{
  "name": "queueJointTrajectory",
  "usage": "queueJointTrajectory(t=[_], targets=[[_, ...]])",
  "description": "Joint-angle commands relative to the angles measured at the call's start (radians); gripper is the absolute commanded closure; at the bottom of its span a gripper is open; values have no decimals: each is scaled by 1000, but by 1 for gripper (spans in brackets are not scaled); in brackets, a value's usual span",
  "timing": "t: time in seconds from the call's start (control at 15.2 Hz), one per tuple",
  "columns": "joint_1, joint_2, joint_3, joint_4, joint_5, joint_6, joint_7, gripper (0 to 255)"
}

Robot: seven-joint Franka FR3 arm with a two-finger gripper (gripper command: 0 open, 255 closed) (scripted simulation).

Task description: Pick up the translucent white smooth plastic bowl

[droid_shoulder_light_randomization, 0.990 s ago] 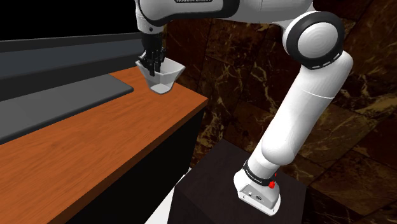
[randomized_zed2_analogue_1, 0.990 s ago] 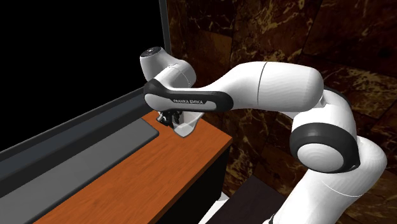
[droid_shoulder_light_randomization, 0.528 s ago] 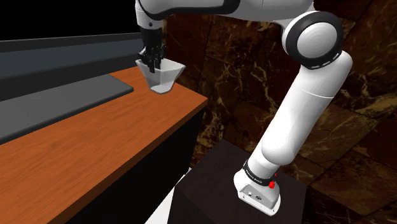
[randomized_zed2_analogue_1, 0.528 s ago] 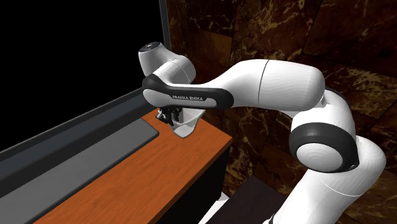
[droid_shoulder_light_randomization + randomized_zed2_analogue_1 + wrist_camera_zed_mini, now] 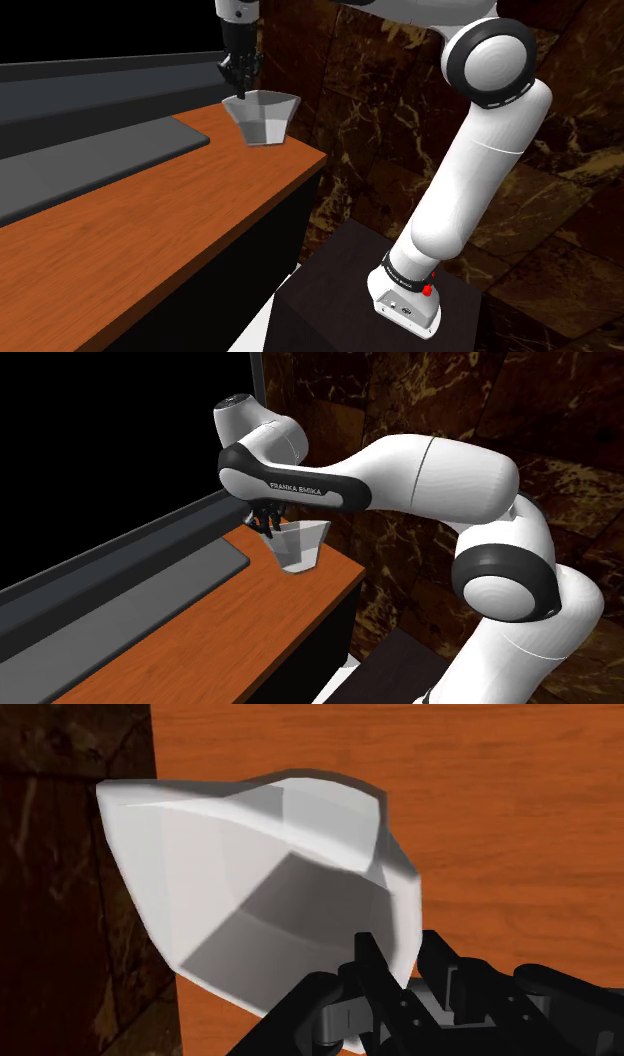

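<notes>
Wrist view: gripper not holding the bowl. Its jaws straddle the rim wall, one inside and one outside, with the pale wall not pinched between. The bowl is white-grey, faceted and tipped.

Progress: the grasp is still to be made, and the lift after it.

Shoulder view: bowl stands under the gripper at the far corner of the counter, close to its edge. The base sits on the wood. I see no gap, so I judge it not raised.

Second exterior view: bowl sits at the same counter corner, rim uppermost, with the gripper at its rim.

The wrist view gives the finger position. The two outside views give the bowl's height over the counter, which the wrist view does not settle.
</notes>
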Motion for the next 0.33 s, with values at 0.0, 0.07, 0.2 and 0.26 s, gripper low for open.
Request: queueJointTrajectory(t=[0.0, 0.07, 0.2, 0.26], targets=[[3, 9, 2, 38, -3, -29, 1, 255], [4, 13, 3, 56, -3, -44, -1, 255], [5, 17, 3, 78, -5, -61, -2, 255], [5, 17, 3, 78, -5, -61, -2, 255]])
